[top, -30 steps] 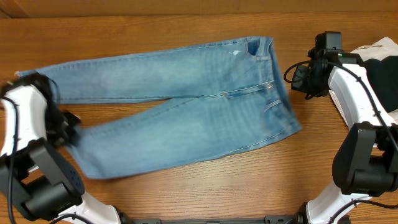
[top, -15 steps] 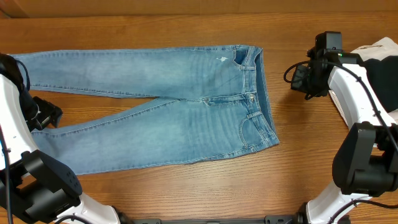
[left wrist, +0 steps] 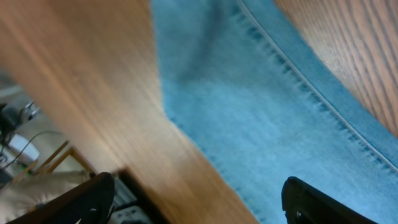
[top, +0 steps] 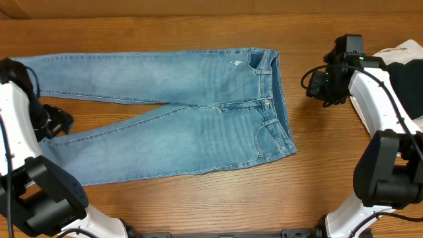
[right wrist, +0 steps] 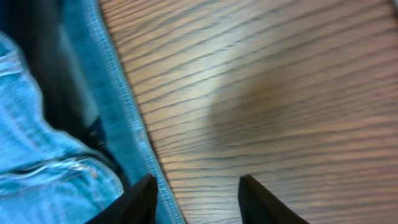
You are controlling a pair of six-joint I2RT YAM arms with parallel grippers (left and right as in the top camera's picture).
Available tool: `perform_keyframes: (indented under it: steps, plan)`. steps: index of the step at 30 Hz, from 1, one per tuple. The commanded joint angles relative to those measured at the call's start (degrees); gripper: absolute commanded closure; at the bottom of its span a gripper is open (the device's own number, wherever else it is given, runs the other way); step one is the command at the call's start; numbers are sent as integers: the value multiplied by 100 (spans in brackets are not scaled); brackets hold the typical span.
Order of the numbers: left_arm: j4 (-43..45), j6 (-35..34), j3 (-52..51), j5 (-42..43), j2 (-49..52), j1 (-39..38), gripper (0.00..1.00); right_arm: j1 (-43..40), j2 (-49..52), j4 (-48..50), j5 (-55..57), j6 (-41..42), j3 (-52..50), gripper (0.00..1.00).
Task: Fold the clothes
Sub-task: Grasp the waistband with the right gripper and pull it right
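The clothes, a pair of light blue jeans (top: 185,112), lie flat on the table with the waistband (top: 276,92) to the right and both legs running left in a narrow V. My left gripper (top: 58,123) hovers at the left table edge by the lower leg's hem. In the left wrist view it (left wrist: 199,205) stands wide open, with wood and the hem's edge between its fingers, and the denim leg (left wrist: 267,112) runs above. My right gripper (top: 316,84) stands just right of the waistband. It (right wrist: 199,202) is open over bare wood, the waistband seam (right wrist: 124,118) beside its left finger.
A white and black pile of cloth (top: 406,59) lies at the far right edge behind the right arm. The table's left edge (left wrist: 124,168) drops off next to my left gripper, with cables and clutter (left wrist: 25,143) below it.
The jeans were dragged left and straightened, then my left gripper opened and let go of the lower leg's hem. My right gripper's jaws have spread slightly wider.
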Motion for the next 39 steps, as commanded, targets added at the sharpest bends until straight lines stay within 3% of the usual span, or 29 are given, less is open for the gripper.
perform_keyframes:
  steps: [1,8,14,22,30,31,32,33,35,39]
  plan:
    - [308,50,-485,387,-61,-225,11,7,-164,87,-507,-203,-267,48]
    - [787,118,-922,584,-61,-560,11,223,-162,546,-1480,-645,-807,40]
    - [848,118,-922,586,-61,-678,10,800,-151,1539,-1567,-1040,-1049,30]
    - [826,157,-922,584,-61,-695,10,1246,192,2433,-767,-1091,-1082,30]
    - [826,160,-922,584,-61,-697,11,1246,728,3014,-752,-1093,-1082,32]
    - [824,160,-922,581,-61,-697,10,1246,789,3053,-756,-1093,-1082,37]
    - [824,160,-922,584,-61,-695,11,1246,850,3139,-750,-1095,-1082,61]
    - [824,160,-922,584,-61,-697,11,1246,855,3217,-697,-1095,-1082,78]
    - [828,170,-922,581,-61,-695,11,1209,811,3442,-136,-800,-1008,96]
    - [850,245,-922,579,-61,-697,11,927,787,3510,905,68,-595,96]
